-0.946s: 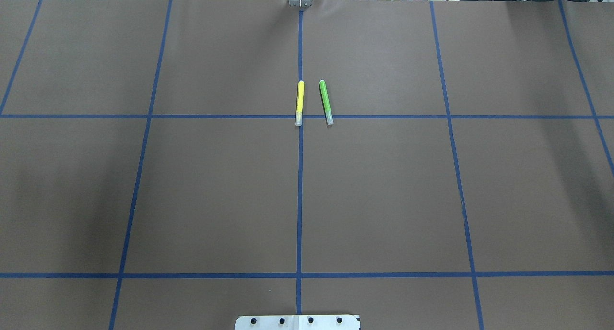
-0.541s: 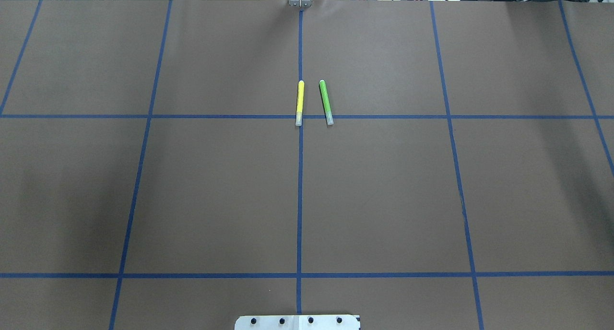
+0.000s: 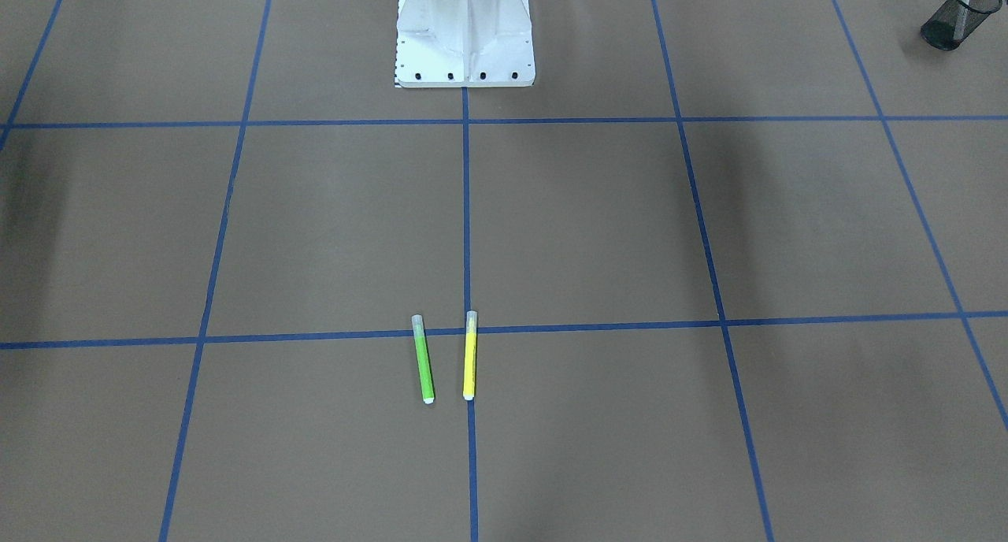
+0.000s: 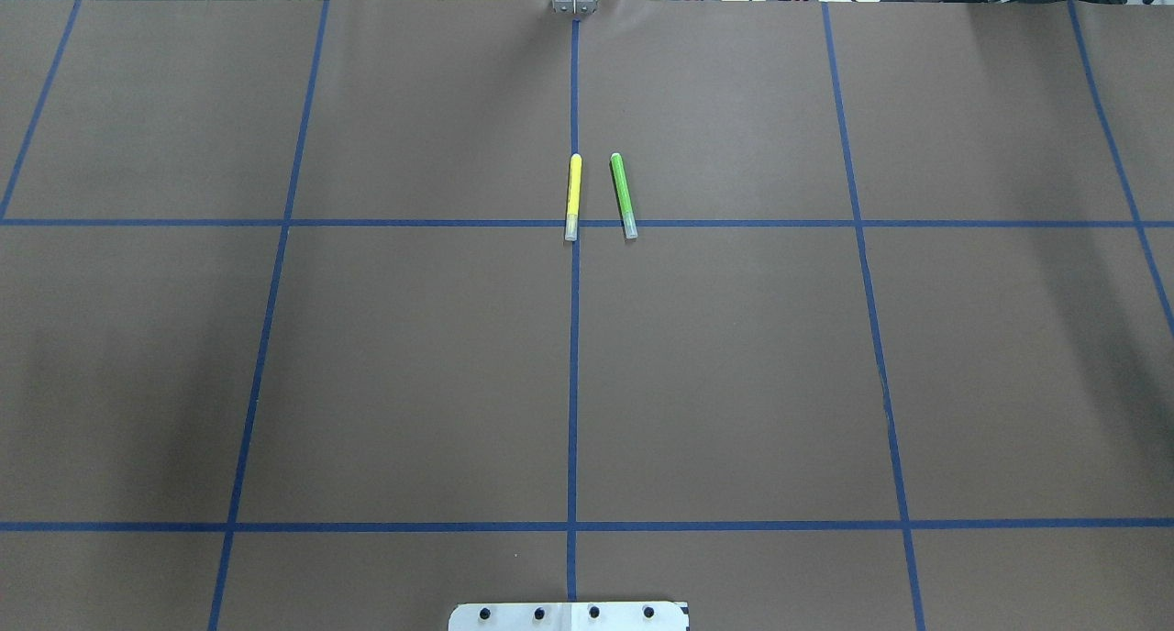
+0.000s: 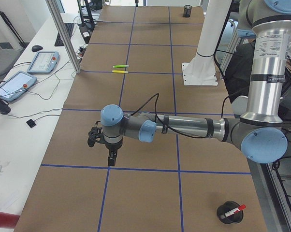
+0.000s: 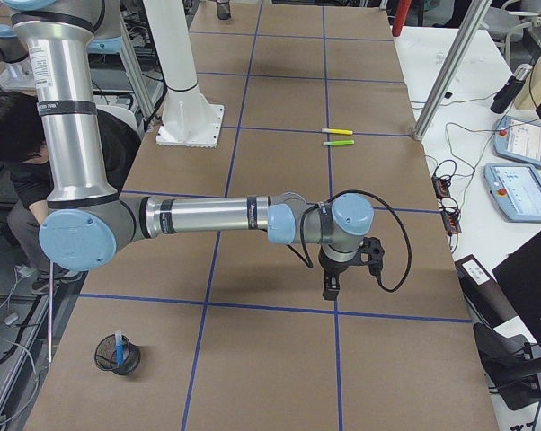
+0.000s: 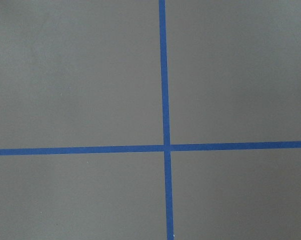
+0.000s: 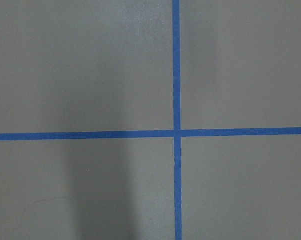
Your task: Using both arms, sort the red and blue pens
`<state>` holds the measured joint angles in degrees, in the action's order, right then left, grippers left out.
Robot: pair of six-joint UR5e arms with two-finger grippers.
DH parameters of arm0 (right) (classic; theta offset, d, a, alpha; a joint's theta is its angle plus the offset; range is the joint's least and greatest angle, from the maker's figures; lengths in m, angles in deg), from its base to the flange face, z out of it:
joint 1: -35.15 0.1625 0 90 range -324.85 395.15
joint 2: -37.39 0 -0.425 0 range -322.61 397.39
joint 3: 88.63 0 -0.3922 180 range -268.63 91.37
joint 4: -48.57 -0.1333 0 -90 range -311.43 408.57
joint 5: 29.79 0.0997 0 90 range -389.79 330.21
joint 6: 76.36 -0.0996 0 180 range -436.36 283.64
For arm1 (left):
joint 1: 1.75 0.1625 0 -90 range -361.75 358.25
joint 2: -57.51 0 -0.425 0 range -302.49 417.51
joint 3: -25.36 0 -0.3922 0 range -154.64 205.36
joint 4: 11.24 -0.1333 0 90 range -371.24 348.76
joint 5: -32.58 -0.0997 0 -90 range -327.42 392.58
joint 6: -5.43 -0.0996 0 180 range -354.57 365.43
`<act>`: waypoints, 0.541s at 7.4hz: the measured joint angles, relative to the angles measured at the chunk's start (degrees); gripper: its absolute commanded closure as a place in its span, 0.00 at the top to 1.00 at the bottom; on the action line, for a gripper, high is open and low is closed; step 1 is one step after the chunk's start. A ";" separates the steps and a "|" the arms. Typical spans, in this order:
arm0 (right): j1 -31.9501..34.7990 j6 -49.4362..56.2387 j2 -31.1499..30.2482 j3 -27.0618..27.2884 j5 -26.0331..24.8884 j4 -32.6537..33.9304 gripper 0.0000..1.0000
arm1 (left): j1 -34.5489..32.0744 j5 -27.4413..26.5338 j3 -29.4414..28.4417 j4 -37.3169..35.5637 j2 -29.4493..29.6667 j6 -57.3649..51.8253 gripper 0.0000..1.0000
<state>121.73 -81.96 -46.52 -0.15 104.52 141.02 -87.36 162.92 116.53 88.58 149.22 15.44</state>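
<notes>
Overhead exterior view, checked against the last second: nothing has moved. The yellow marker point(image 4: 573, 195) and green marker point(image 4: 624, 195) lie side by side at centre frame across a tape line, exactly as before. No arm enters this view.

The red pen point(image 5: 234, 210) is not on the sheet. It leans in a black mesh cup point(image 5: 223, 218) at the lower right of the exterior left view. The blue pen point(image 6: 118, 346) stands in a second mesh cup point(image 6: 103, 361) at the lower left of the exterior right view. My reading: the sorting looks done, with each colour in its own cup at opposite ends. The stillness suggests a finish or a pause rather than a reach.

The left arm point(image 5: 184, 128) stretches low across mid-frame, and the left pincer point(image 5: 111, 162) hangs over bare sheet with no pen seen in it. I cannot tell from the side whether its fingers are apart or together. The same goes for the right arm point(image 6: 208, 215) and right pincer point(image 6: 331, 292). Both wrist views show only a tape crossing.

The counter point(image 4: 413, 365) is covered in brown paper, slightly rippled at the far edge, and ruled into squares by a blue tape grid point(image 4: 572, 383). A white pedestal point(image 3: 465, 30) is bolted on at the robot's side.

Room: a white side bench with tablets point(image 5: 15, 83) and loose cables runs along the operators' side. A seated person point(image 6: 10, 126) is at the left edge of the exterior right view.
</notes>
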 measured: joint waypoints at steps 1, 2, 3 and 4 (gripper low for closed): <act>0.01 0.06 -0.38 -0.05 0.00 0.00 1.00 | 0.00 0.09 -0.12 -0.03 -0.09 -0.05 1.00; 0.07 0.11 -0.80 -0.01 0.05 0.01 1.00 | 0.00 0.23 -0.18 -0.03 -0.33 -0.05 1.00; 0.12 0.14 -1.14 0.11 0.13 0.01 1.00 | -0.01 0.37 -0.11 0.00 -0.80 -0.04 1.00; 0.18 0.15 -1.36 0.12 0.24 0.01 1.00 | 0.00 0.49 -0.03 -0.01 -1.09 -0.03 1.00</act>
<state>121.91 -81.81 -47.88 -0.04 104.76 141.03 -87.36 163.41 116.50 88.57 148.14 15.40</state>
